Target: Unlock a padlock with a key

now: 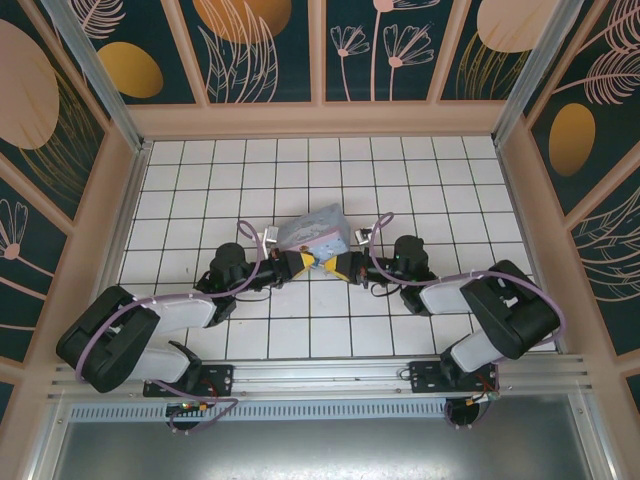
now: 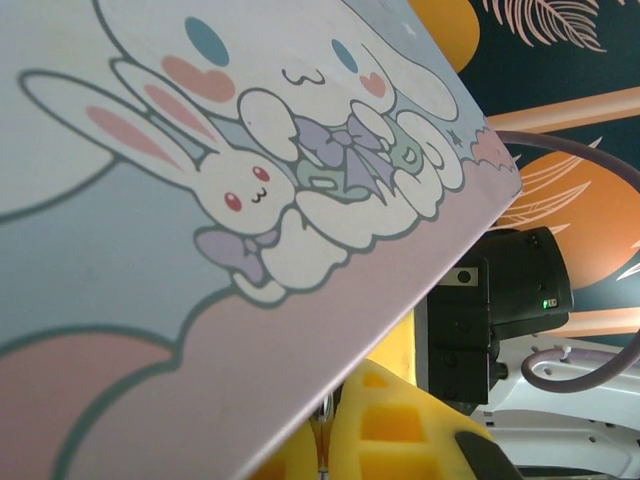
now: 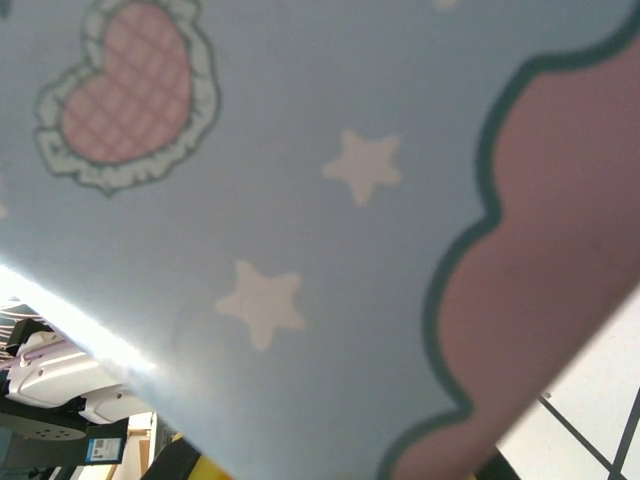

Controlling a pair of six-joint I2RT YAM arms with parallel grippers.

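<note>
Nearest us, the left gripper (image 1: 298, 264) and the right gripper (image 1: 345, 266) meet above the white table (image 1: 200, 190), both with jaws squeezed together. Just past them the tilted cartoon box (image 1: 315, 233) stands behind their tips. The padlock and key are too tiny to pick out; we guess they sit between those tips. We cannot tell if the lock is open yet, or which way the key points.

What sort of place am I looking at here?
Likely a robot test booth: a white grid table, floral wall panels, and a left arm and right arm bolted to a metal rail.
</note>
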